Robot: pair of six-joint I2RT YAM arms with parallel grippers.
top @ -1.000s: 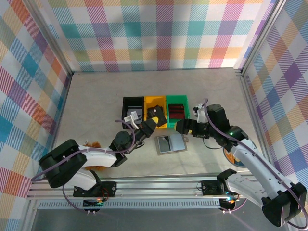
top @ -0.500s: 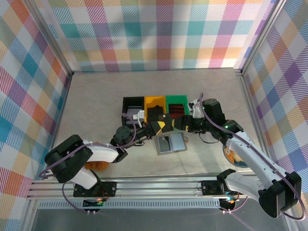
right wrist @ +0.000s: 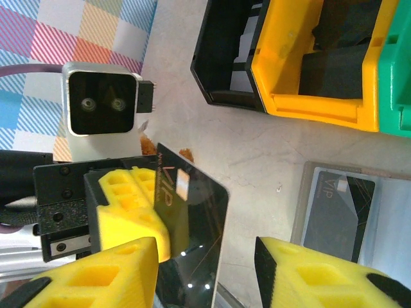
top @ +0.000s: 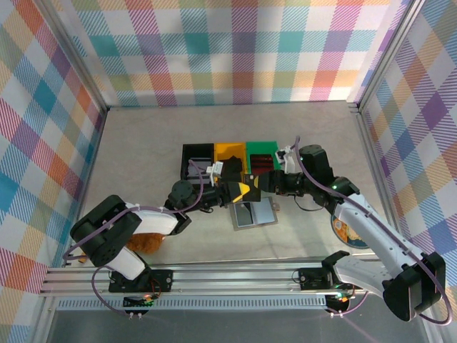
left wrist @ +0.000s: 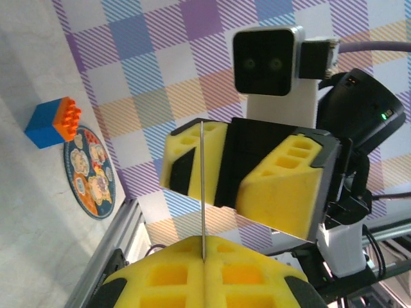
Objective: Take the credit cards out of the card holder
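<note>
Since a second ago the two arms have drawn together above the card holder (top: 254,213), which lies open on the desk (top: 143,143). The left gripper (top: 246,190) pinches a black credit card (right wrist: 192,218) marked "VIP". The right gripper (top: 263,184), narrower than before, has its jaws apart on either side of the card. A second card (right wrist: 337,212), also marked "VIP", lies in the holder.

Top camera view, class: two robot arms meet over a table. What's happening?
The left gripper pinches a thin black credit card in its yellow foam fingers. The right gripper stands open around that card, not yet gripping. The flat grey card holder lies open on the table, another dark card inside.
</note>
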